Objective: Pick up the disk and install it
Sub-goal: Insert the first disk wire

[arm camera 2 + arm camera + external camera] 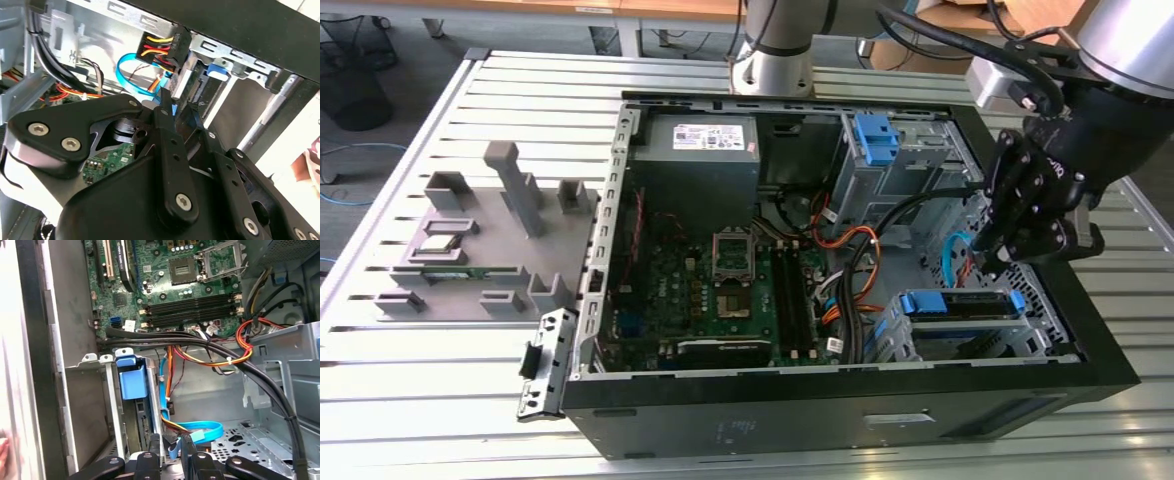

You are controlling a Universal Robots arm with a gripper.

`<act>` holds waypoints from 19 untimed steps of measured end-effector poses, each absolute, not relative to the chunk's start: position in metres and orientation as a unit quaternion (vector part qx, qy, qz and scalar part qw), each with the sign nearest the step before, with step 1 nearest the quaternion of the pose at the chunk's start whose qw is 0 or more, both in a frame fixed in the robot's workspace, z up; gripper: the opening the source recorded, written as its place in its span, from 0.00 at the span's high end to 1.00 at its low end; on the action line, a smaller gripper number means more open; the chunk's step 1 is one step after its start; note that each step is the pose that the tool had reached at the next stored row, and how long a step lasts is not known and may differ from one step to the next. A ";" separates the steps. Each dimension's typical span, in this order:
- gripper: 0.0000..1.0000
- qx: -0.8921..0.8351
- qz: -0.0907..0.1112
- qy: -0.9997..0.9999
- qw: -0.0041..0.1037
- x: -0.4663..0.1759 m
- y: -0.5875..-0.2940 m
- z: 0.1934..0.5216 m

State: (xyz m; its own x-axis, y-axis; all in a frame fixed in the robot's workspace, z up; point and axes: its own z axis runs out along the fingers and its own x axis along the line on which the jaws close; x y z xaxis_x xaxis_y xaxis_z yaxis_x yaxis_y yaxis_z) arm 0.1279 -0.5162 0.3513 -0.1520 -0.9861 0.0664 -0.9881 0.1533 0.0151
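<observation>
The disk sits in the drive cage at the case's corner on the exterior view's right, blue rails around it. In the first wrist view its blue pull tab stands at the cage mouth, and the disk is a dark edge behind that. My gripper hangs inside the case just beside the cage. In both wrist views its black fingers stand open around the plug of the blue data cable. That plug is close to the disk's connector end, next to a black power plug.
A motherboard covers the case floor, with a grey power-supply box at the back. A second cage with a blue bracket stands behind my arm. Orange and black cable bundles cross near the cage. Grey fixtures stand on the table.
</observation>
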 end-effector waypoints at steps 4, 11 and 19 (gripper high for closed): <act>0.69 0.650 0.016 -0.759 0.030 0.128 -0.516 0.351; 0.69 0.650 0.016 -0.759 0.030 0.128 -0.516 0.351; 0.84 0.650 0.016 -0.759 0.031 0.128 -0.516 0.351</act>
